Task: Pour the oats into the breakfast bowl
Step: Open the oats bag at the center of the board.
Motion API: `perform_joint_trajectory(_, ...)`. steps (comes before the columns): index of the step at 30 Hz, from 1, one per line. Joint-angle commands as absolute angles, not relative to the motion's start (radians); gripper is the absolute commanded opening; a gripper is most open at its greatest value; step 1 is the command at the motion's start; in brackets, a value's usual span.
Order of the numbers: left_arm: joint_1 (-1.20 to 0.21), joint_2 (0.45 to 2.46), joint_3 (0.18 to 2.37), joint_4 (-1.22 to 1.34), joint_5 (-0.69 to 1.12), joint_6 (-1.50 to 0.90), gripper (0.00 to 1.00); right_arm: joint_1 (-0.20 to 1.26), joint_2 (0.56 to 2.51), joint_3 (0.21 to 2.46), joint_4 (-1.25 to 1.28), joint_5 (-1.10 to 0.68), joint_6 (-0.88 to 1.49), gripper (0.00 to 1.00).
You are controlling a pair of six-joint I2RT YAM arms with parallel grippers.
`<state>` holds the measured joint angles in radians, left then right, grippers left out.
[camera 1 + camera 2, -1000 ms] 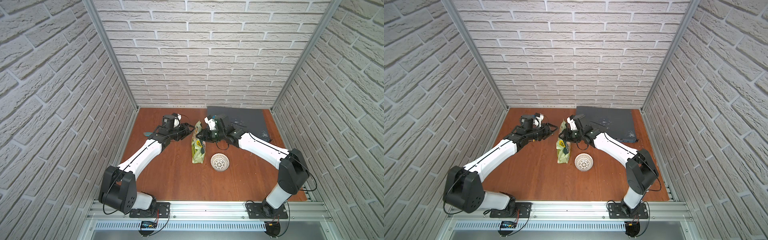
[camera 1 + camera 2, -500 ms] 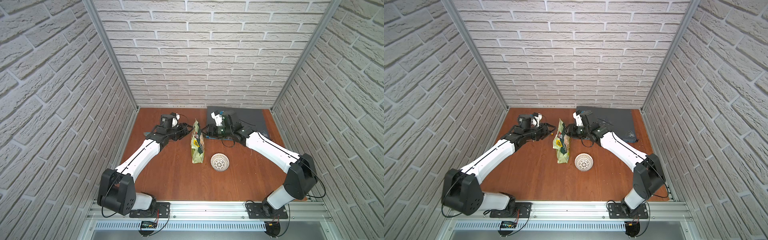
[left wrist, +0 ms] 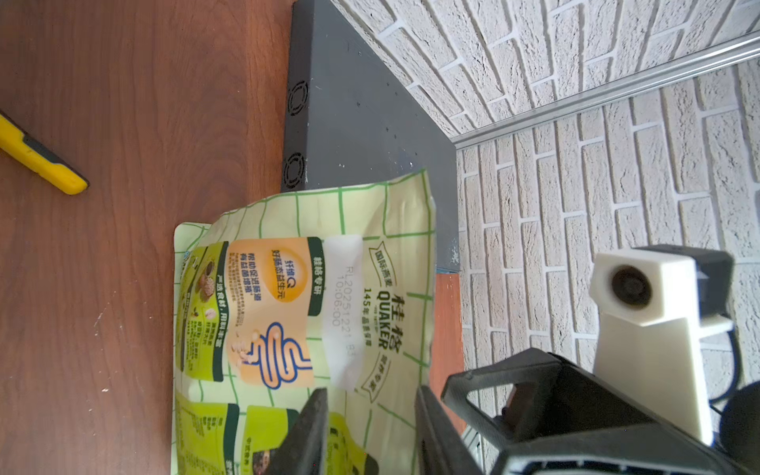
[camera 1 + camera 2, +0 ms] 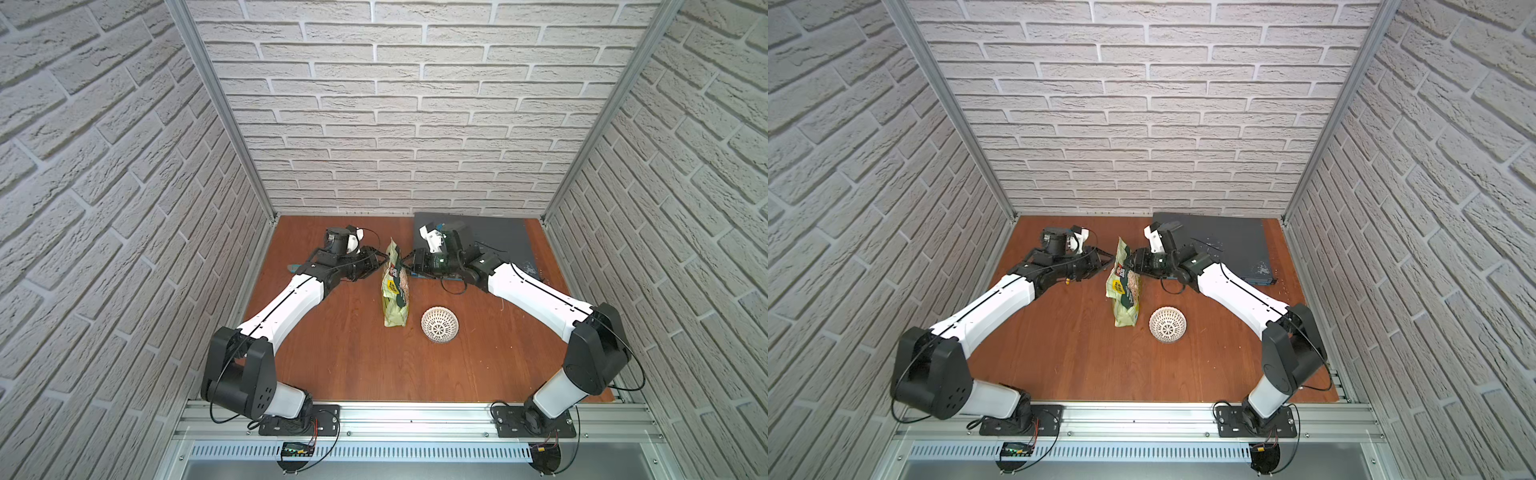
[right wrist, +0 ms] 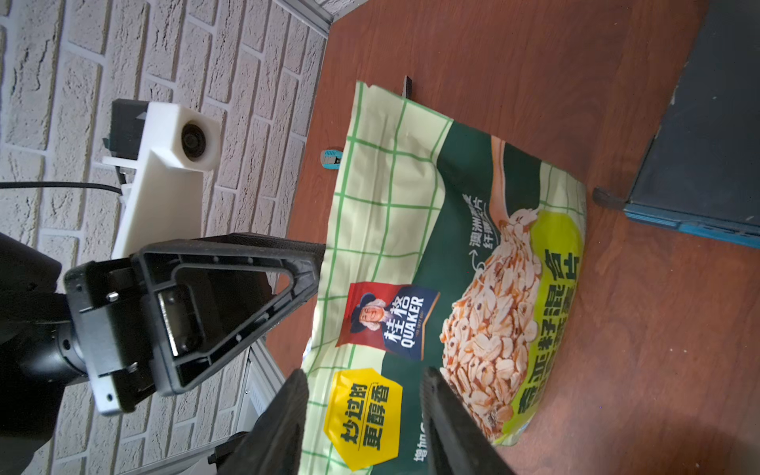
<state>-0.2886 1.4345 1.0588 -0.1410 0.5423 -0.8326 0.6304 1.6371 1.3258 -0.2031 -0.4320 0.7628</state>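
Observation:
The light-and-dark green pouch [image 4: 395, 291] [image 4: 1124, 291] stands upright mid-table; the oats stay hidden inside it. My left gripper [image 4: 379, 263] [image 4: 1111, 260] is level with the pouch's top on its left side. It is open, and the pouch's back face [image 3: 308, 288] shows between its fingers [image 3: 312, 427]. My right gripper [image 4: 406, 266] [image 4: 1130, 262] faces the pouch's top from the right. It is open too, with the printed front [image 5: 432, 267] filling the gap between its fingers [image 5: 288, 419]. The breakfast bowl [image 4: 439, 324] [image 4: 1168, 324], white with a lattice pattern, sits just right of the pouch's base.
A flat dark grey box [image 4: 490, 237] [image 4: 1225, 241] [image 3: 362, 103] lies at the back right, with pale crumbs on it. A yellow-and-black knife [image 3: 41, 160] lies on the wood under my left arm. A small blue object [image 5: 330, 159] lies at the left of the table, by my left arm.
My right arm drew back from the pouch's top. My left jaws narrowed a little. The pouch stands straighter.

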Motion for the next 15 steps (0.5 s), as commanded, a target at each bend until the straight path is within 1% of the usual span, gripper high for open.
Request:
perform_joint_trajectory(1, -0.297, 1.440, 1.077, -0.115, 0.554, -0.821, 0.39, 0.639, 1.650, 1.347, -0.162, -0.446, 0.769, 0.49)
perform_joint_trajectory(13, -0.313, 1.444, 1.071, -0.115, 0.547, -0.821, 0.39, 0.663, 1.718, 1.419, -0.151, -0.473, 0.780, 0.48)
perform_joint_trajectory(15, -0.313, 1.446, 1.071, -0.116, 0.544, -0.822, 0.39, 0.669, 1.722, 1.426, -0.160, -0.474, 0.773, 0.46)
